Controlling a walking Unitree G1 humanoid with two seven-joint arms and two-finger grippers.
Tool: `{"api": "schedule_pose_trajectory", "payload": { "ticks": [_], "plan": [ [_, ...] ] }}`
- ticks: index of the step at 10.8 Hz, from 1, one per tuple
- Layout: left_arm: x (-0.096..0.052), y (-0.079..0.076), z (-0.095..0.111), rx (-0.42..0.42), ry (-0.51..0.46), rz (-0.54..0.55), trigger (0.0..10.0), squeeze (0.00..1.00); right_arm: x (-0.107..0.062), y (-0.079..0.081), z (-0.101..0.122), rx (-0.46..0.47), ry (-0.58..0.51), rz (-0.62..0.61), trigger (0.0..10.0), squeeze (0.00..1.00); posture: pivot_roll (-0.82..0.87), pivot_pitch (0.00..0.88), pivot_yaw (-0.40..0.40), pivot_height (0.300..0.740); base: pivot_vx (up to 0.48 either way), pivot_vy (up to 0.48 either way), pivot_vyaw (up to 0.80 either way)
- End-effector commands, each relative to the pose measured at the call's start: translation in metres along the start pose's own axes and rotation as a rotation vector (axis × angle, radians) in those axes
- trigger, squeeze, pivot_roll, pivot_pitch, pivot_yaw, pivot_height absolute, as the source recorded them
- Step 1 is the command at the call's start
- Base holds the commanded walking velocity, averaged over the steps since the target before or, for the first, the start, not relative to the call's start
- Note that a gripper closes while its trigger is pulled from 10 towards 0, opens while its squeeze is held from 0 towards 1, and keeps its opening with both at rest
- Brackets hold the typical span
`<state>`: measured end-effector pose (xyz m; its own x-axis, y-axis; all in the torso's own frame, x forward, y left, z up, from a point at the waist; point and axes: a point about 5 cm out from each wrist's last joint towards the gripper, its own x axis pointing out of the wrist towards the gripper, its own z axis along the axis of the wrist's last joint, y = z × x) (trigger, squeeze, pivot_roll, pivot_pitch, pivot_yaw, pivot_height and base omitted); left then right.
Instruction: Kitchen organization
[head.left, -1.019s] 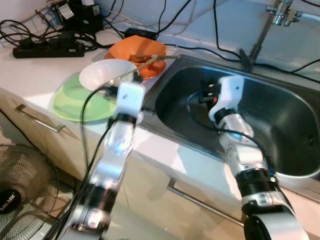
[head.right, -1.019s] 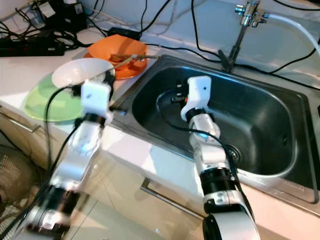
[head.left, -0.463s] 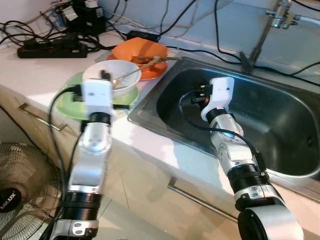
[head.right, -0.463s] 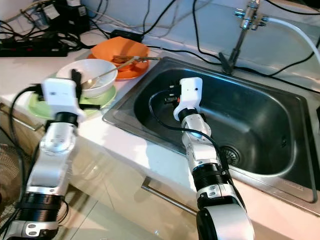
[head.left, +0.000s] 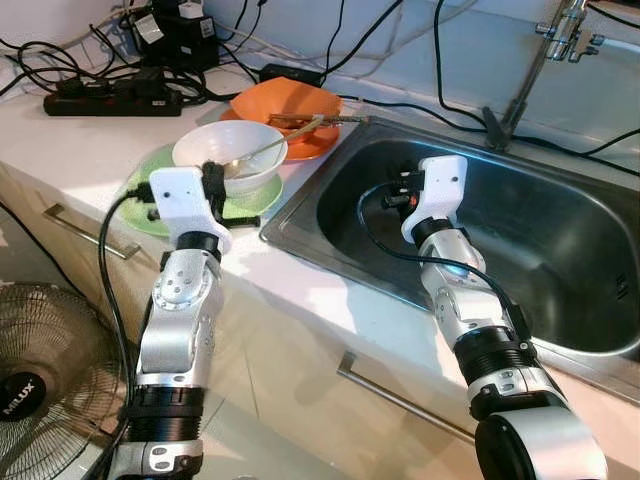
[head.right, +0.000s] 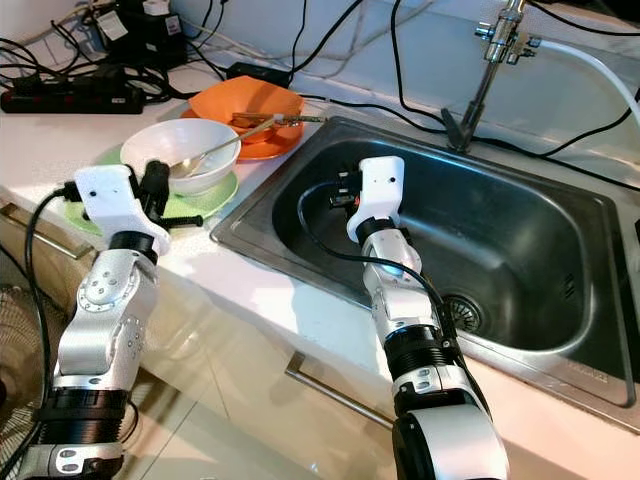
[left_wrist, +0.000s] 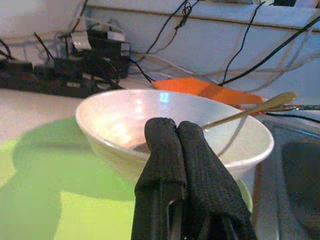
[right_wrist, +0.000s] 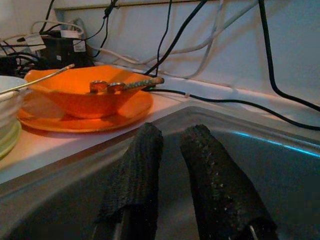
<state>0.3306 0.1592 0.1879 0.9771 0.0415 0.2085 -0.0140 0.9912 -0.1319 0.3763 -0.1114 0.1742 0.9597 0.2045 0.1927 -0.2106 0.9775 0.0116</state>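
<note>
- The only writing I can read is "MILUX" on the hub of the fan (head.left: 40, 370) standing on the floor at my left; the white labels on the black adapters (head.left: 180, 25) at the back of the counter are too small to make out.
- My left gripper (left_wrist: 177, 131) has its two black fingers pressed together, holding nothing, right in front of the white bowl (head.left: 229, 157); I cannot tell whether they touch its wall.
- The white bowl sits on a green plate (head.left: 150, 195) on the counter, and a long spoon (left_wrist: 250, 111) rests inside it with its handle sticking out over the rim toward the sink (head.left: 560, 210).
- Behind it an orange bowl (head.left: 285, 104) sits on an orange plate (right_wrist: 90, 120), just beside the sink's corner, with a utensil lying across its rim.
- My right gripper (right_wrist: 172, 145) is above the sink near its rim, fingers slightly apart with a narrow gap, pinching nothing.
- A black power strip (head.left: 110, 98) and tangled cables (head.left: 400, 100) crowd the back of the counter; a tap (head.left: 560, 30) rises behind the sink.
</note>
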Motion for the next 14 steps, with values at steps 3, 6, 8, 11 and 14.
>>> {"api": "schedule_pose_trajectory", "payload": {
  "ticks": [3,6,8,11,14],
  "plan": [
    [-0.002,0.01,-0.004,-0.082,0.043,0.028,10.0,0.0,0.003,-0.003,0.004,0.012,-0.021,-0.011,10.0,0.0,0.24,0.018,-0.065,0.74,0.0,0.0,0.0],
    [-0.003,0.031,0.005,-0.071,0.022,0.09,10.0,0.0,0.003,-0.003,0.003,0.012,-0.013,-0.007,10.0,0.0,0.24,0.025,-0.071,0.74,0.0,0.0,0.0],
    [-0.001,0.053,0.022,-0.018,-0.023,0.147,10.0,0.0,0.003,-0.002,0.002,0.014,-0.011,-0.005,10.0,0.0,0.25,0.023,-0.073,0.74,0.0,0.0,0.0],
    [0.002,0.077,0.037,0.045,-0.059,0.204,10.0,0.0,0.003,-0.001,0.0,0.018,-0.004,-0.005,10.0,0.0,0.25,0.022,-0.075,0.74,0.0,0.0,0.0],
    [0.007,0.005,0.035,-0.04,-0.056,-0.136,10.0,0.0,0.003,0.0,-0.001,0.024,-0.002,-0.004,10.0,0.0,0.24,0.022,-0.076,0.74,0.0,0.0,0.0]
  ]
}}
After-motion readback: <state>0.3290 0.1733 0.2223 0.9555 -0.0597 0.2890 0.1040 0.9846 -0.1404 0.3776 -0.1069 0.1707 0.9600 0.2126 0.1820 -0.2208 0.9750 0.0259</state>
